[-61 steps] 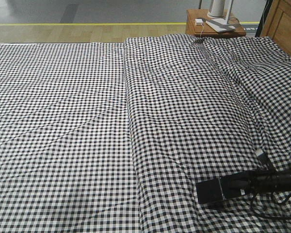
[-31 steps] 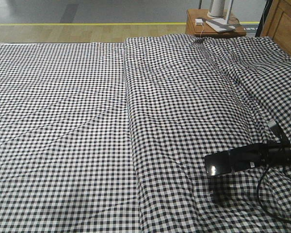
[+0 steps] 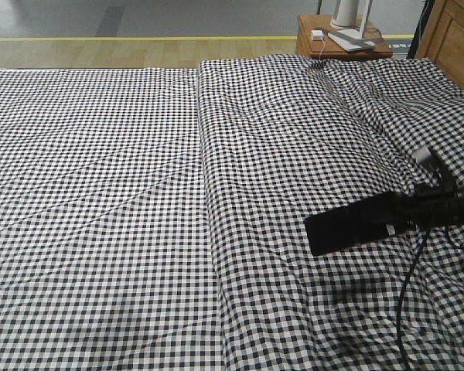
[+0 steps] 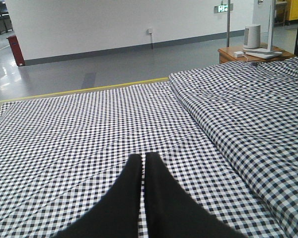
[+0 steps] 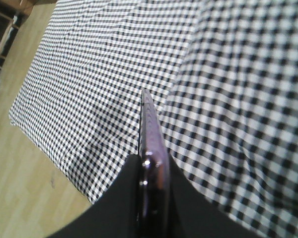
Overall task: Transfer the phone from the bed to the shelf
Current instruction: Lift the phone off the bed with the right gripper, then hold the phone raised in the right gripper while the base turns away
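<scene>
Now, phone (image 3: 346,229): we see a dark slab at the lower right of the front view, sticking out leftward from the right claw (image 3: 396,216). It is held clear of the bed (image 3: 100,193), and its shadow (image 3: 359,294) falls on the fabric lower in the frame.
Right claw: clenched on the phone's right end. In the right wrist view we see the phone (image 5: 150,124) edge-on between the two black fingers (image 5: 120,203).
Left claw (image 4: 143,159): fingers pressed together with nothing between them, at the bottom centre of the left wrist view, check fabric beyond.
Bed: black-and-white check fills most of every view, and a raised fold runs top to bottom through the centre of the front view.
Desk (image 3: 308,48): small and reddish-brown, at the top right of the front view beyond the bed.
</scene>
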{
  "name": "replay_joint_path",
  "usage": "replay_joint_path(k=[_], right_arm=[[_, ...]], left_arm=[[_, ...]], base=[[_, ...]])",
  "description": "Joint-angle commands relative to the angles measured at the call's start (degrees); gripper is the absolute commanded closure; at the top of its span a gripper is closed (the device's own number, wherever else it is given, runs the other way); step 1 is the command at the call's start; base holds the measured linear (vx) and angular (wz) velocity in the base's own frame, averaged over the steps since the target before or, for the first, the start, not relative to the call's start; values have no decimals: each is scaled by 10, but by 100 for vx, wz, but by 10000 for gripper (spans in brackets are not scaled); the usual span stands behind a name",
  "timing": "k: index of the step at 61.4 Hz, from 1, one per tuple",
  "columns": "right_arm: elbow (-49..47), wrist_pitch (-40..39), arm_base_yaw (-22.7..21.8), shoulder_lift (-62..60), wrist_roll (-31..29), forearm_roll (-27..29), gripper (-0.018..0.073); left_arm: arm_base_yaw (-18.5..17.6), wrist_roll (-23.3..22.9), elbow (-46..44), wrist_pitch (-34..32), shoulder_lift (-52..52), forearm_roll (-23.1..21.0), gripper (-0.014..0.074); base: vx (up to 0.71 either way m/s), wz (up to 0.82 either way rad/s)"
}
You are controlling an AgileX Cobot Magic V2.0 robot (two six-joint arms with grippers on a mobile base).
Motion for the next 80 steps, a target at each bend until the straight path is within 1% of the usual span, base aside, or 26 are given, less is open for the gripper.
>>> replay_joint_path(k=[1, 17, 35, 40, 47, 51, 64, 80], right_arm=[[-2, 81, 24, -88, 1, 33, 563], [-2, 81, 109, -203, 28, 33, 562], [-2, 81, 213, -296, 60, 28, 562], [-2, 81, 241, -319, 69, 16, 562], [-2, 81, 282, -355, 93, -17, 562], [-2, 81, 301, -375, 101, -27, 562], [-2, 81, 348, -433, 133, -34, 562], [-2, 81, 405, -474, 156, -58, 562]], left_arm=[[1, -3, -13, -41, -3, -5, 595], [1, -3, -13, -41, -3, -5, 595], [1, -3, -13, -41, -3, -5, 595], [1, -3, -13, -41, -3, -5, 595], [1, -3, -13, -41, -3, -5, 595], [1, -3, -13, -41, -3, -5, 595], [1, -3, -13, -41, -3, -5, 595], [1, -3, -13, -41, -3, -5, 595]], base=[[0, 0], [0, 0], [0, 0], [0, 0], [0, 0], [0, 0], [0, 0], [0, 0]])
